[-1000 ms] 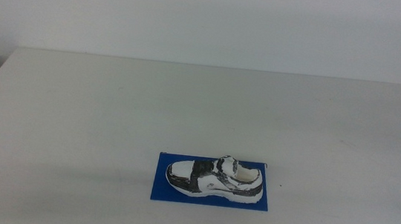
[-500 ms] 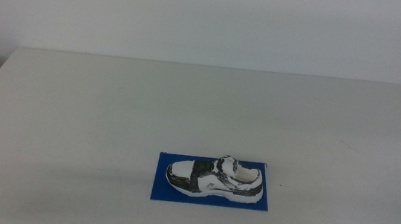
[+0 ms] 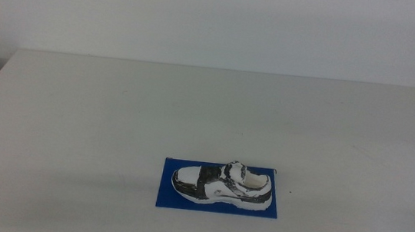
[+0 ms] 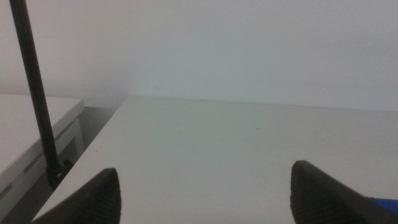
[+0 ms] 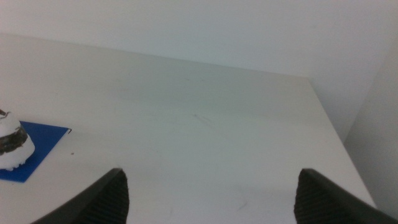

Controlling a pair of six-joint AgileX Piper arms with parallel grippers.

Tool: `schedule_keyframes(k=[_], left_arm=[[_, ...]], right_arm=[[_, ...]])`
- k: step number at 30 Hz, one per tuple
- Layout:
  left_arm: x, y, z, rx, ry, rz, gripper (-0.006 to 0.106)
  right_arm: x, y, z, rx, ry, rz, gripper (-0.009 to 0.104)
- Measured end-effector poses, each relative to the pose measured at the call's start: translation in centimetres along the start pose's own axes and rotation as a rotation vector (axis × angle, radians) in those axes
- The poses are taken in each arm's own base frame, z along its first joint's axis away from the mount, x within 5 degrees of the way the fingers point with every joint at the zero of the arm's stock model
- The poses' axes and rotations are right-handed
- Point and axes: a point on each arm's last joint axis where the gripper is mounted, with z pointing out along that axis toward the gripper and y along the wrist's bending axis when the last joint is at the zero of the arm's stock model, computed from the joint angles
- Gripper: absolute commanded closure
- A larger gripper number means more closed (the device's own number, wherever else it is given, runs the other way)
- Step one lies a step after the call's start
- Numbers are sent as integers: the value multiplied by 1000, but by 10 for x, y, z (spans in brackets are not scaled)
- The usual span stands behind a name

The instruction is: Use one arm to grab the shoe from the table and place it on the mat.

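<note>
Shoe [image 3: 223, 185] sits fully on the mat [image 3: 216, 205] at lower centre, both grippers, left gripper [image 4: 205, 193] and right gripper [image 5: 211, 196], spread wide and empty, so placing looks done, nothing left but parking.

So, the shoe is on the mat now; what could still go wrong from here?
Probably little. The shoe lies along the mat, but its toe and heel reach close to the mat's short ends, so a small nudge could push it over an edge. The left pincer is open, low by the near left corner of the table, with the mat's edge in its view. The right pincer is open too; a careless sweep might hit the shoe.
</note>
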Motion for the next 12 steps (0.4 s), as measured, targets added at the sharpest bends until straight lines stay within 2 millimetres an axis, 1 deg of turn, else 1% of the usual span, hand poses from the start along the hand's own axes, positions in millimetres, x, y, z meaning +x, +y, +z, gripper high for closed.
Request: schedule_keyframes(k=[4, 12], left_arm=[[0, 0, 0, 0, -1, 0, 7], [0, 0, 0, 0, 0, 0, 7]], right_arm=[[12, 1, 2, -4, 19, 10, 13], [14, 1, 2, -6, 34, 8, 13]])
